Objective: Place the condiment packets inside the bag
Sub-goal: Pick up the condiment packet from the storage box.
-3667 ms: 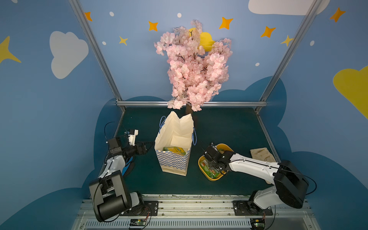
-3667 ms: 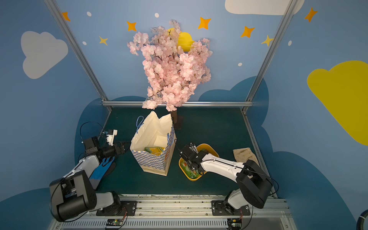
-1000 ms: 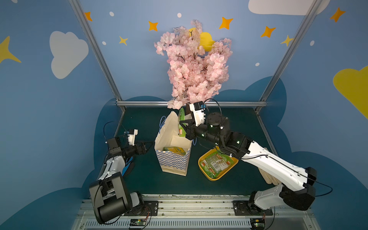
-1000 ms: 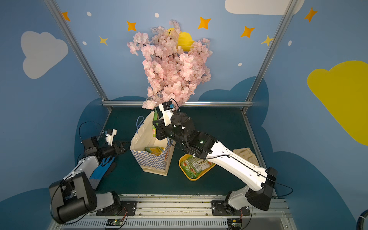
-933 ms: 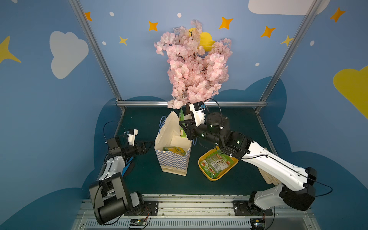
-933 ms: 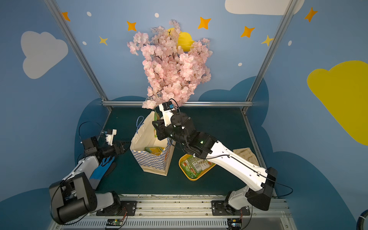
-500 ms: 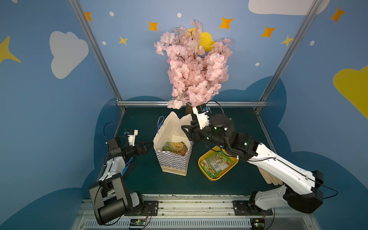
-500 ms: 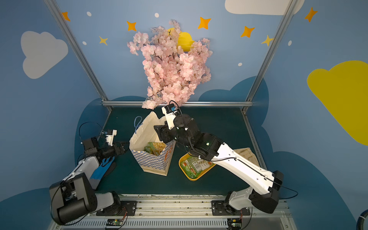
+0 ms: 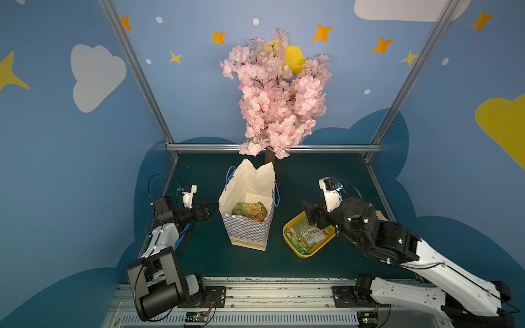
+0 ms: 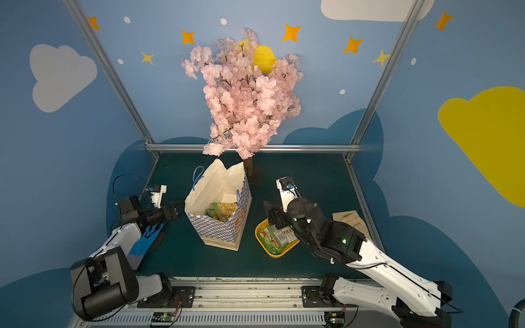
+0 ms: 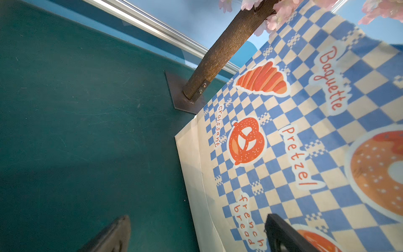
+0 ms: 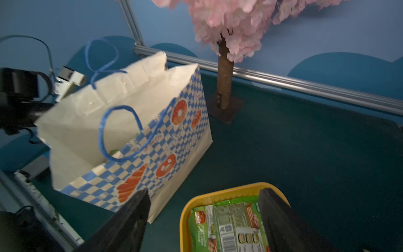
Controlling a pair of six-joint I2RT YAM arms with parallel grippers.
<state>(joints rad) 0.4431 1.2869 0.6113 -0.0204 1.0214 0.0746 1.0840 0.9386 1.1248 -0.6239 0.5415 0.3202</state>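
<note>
Green surface (image 9: 326, 176) carries everything. The blossom tree (image 9: 278, 99) stands at the back, well beyond both tools.

Bag (image 9: 247, 227): upright, mouth open, directly ahead of the left tool (image 9: 208, 211). Left tool jaws are spread wide and hold nothing. In the left wrist view the bag's bottom edge shows between the two fingers (image 11: 117, 231). Can't tell if they touch the paper.

Yellow tray (image 9: 301, 254) sits on the surface right under the right tool (image 9: 309, 213), near the bag but apart from it. Right tool jaws are wide and empty, hovering over the tray end nearest the bag.

Blue glove (image 10: 145, 241) lies flat behind the left tool, beside that arm. Beige cloth (image 10: 349, 218) lies behind the right tool, partly hidden by the arm.

Condiment packets, two groups:
- packets in the bag (image 9: 251, 211): green, noodle-bowl print facing up, lying inside the bag ahead of the left tool.
- packets in the tray (image 9: 308, 235): several green ones overlapping, just below the right tool, not gripped.
</note>
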